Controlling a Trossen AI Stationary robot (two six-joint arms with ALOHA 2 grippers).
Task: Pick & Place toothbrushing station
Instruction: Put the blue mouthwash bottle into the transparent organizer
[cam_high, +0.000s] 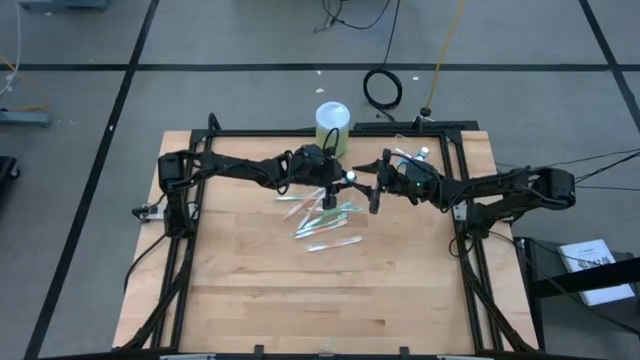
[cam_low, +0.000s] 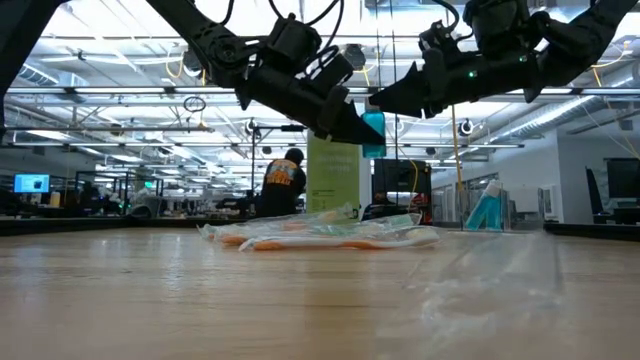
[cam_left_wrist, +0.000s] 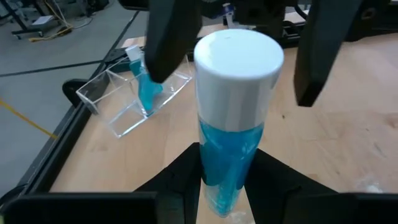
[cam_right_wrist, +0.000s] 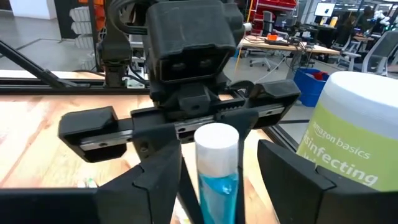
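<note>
My left gripper (cam_high: 337, 184) is shut on a small teal tube with a white cap (cam_left_wrist: 236, 68), held above the table; the tube also shows in the low view (cam_low: 374, 132). My right gripper (cam_right_wrist: 227, 186) is open. Its fingers stand on either side of the tube's cap (cam_right_wrist: 216, 142) without touching it. Several thin toothbrushes (cam_high: 325, 222) lie flat in a loose heap on the table below both grippers. A clear plastic cup (cam_left_wrist: 124, 102) sits near the table's far right corner, with another teal tube (cam_left_wrist: 147, 87) leaning in it. My left gripper pinches the tube's teal lower end (cam_left_wrist: 225, 180) between its two fingers. The fingers come from the table's left, slanting down. The tube is lifted clear of the table, with its white cap end (cam_left_wrist: 239, 50) free and sticking out past the fingers.
A larger lime-green cylinder with a white lid (cam_high: 333, 124) stands at the table's far edge behind the grippers. A black frame (cam_high: 455, 200) runs along the table's sides. The near half of the wooden table (cam_high: 320, 300) is bare.
</note>
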